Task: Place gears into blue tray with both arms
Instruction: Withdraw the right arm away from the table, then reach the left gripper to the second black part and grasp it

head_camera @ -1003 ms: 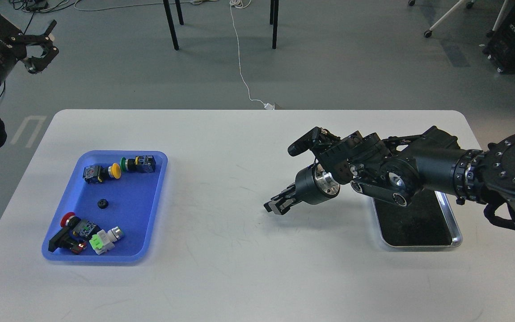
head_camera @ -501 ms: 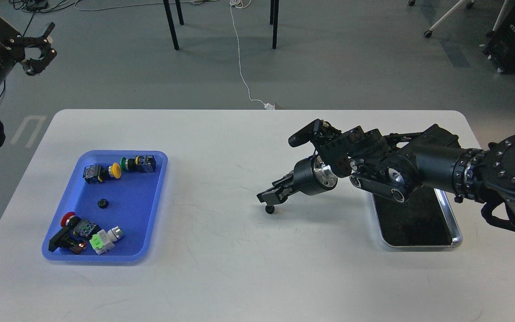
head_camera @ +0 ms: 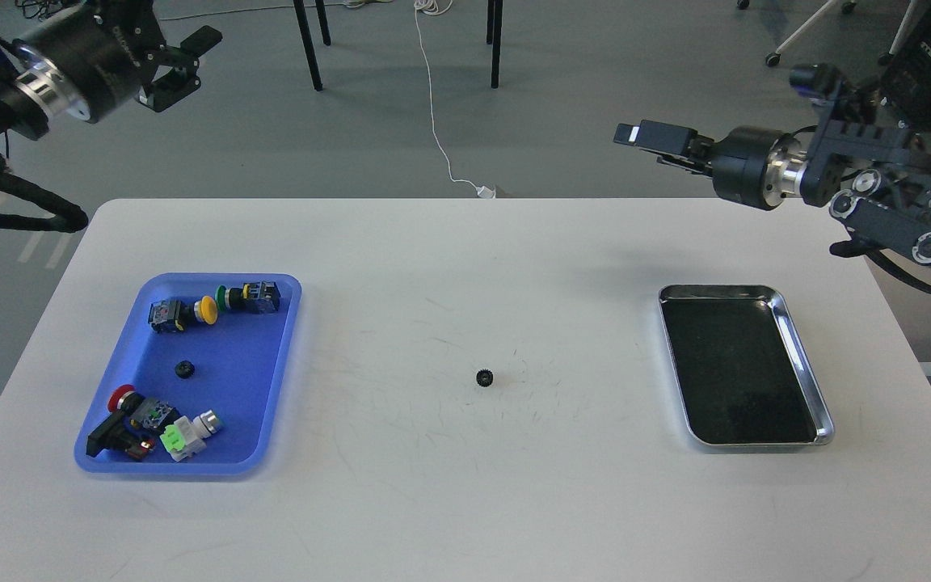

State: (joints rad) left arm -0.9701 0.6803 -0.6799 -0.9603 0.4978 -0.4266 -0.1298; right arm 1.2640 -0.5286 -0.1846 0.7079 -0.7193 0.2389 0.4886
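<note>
One small black gear (head_camera: 485, 377) lies alone on the white table (head_camera: 465, 501), about midway between the two trays. A second gear (head_camera: 184, 369) rests in the middle of the blue tray (head_camera: 288, 323) at the left. My left gripper (head_camera: 183, 65) is raised high at the top left, beyond the table's far edge, with its fingers apart and nothing between them. At the top right my right gripper (head_camera: 645, 145) hangs lower, pointing left, open and empty. Both grippers are far from the gears.
Several coloured push-button switches (head_camera: 215, 303) lie at the far and near ends of the blue tray. A shiny steel tray (head_camera: 825, 420) with a dark bottom sits at the right. Chair legs and a white cable are on the floor behind the table.
My right gripper let go of the gear, which now lies on the table, and the arm rose up and back to the top right. The left arm swung right, still raised.
</note>
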